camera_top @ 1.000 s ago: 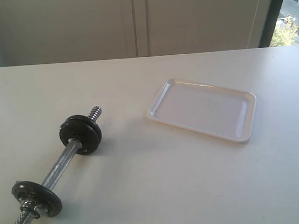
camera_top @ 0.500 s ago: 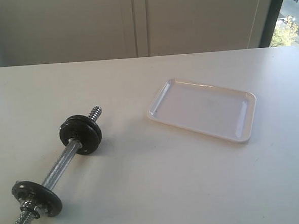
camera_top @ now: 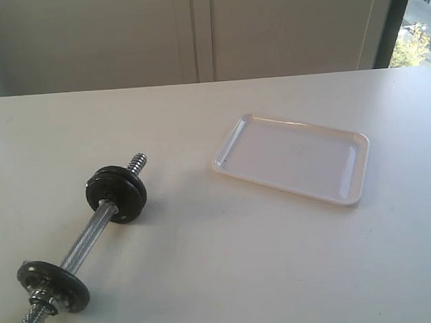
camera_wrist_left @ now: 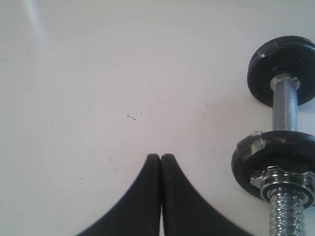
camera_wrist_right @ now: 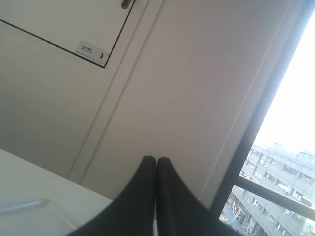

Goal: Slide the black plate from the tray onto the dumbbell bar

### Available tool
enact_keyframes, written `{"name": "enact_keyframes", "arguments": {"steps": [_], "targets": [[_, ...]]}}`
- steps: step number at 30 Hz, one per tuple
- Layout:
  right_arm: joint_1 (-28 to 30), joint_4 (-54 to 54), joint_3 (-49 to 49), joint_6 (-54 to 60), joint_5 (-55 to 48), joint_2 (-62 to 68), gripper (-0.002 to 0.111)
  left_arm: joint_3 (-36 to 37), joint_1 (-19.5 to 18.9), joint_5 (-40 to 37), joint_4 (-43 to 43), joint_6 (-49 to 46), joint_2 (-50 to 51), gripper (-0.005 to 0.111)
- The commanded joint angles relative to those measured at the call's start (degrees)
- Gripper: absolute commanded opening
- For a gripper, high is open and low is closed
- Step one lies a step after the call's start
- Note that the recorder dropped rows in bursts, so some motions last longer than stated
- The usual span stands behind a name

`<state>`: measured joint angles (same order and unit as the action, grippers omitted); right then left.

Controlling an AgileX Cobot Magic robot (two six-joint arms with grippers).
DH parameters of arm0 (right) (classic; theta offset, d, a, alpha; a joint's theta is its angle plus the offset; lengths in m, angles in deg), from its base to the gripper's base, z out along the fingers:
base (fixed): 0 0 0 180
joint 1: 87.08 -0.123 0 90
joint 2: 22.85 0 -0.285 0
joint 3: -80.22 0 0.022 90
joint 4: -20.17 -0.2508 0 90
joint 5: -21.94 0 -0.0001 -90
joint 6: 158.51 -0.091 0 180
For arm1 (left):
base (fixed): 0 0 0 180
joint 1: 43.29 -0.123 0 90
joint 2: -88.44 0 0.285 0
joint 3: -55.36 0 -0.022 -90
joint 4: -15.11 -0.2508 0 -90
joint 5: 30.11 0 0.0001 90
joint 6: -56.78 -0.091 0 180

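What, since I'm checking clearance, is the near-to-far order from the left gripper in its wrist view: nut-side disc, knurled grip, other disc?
From the left gripper:
1. Nut-side disc, closest, beside the jaws.
2. Knurled grip, between the discs.
3. Other disc, at the bar's far end.

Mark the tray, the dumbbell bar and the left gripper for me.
tray [camera_top: 292, 157]: exterior view, bare floor inside the rim.
dumbbell bar [camera_top: 85, 239]: exterior view, knurled middle of the rod.
left gripper [camera_wrist_left: 161, 157]: left wrist view, between the shut fingertips.
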<state>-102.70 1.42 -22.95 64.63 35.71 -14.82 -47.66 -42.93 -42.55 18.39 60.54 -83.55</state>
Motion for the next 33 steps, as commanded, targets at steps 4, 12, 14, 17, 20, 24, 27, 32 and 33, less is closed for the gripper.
{"name": "enact_keyframes", "arguments": {"steps": [4, 12, 14, 17, 20, 24, 27, 32, 33], "targets": [[0.3, 0.3, 0.4, 0.3, 0.1, -0.2, 0.000, 0.2, 0.3, 0.4, -0.1, -8.3, -0.2, 0.000], [0.3, 0.3, 0.4, 0.3, 0.1, -0.2, 0.000, 0.2, 0.3, 0.7, 3.8, -12.8, -0.2, 0.000], [0.3, 0.3, 0.4, 0.3, 0.1, -0.2, 0.000, 0.2, 0.3, 0.7, 3.7, -12.8, -0.2, 0.000], [0.3, 0.3, 0.4, 0.3, 0.1, -0.2, 0.000, 0.2, 0.3, 0.7, 2.7, -12.8, -0.2, 0.000], [0.3, 0.3, 0.4, 0.3, 0.1, -0.2, 0.000, 0.2, 0.3, 0.8, -1.7, -12.8, -0.2, 0.000], [0.3, 0.3, 0.4, 0.3, 0.1, -0.2, 0.000, 0.2, 0.3, 0.8, -3.3, -12.8, -0.2, 0.000], [0.3, 0.3, 0.4, 0.3, 0.1, -0.2, 0.000, 0.2, 0.3, 0.8, -3.3, -12.8, -0.2, 0.000], [0.3, 0.3, 0.4, 0.3, 0.1, -0.2, 0.000, 0.2, 0.3, 0.8, -3.3, -12.8, -0.2, 0.000], [0.3, 0.3, 0.4, 0.3, 0.1, -0.2, 0.000, 0.2, 0.3, 0.8, -3.3, -12.8, -0.2, 0.000]]}}
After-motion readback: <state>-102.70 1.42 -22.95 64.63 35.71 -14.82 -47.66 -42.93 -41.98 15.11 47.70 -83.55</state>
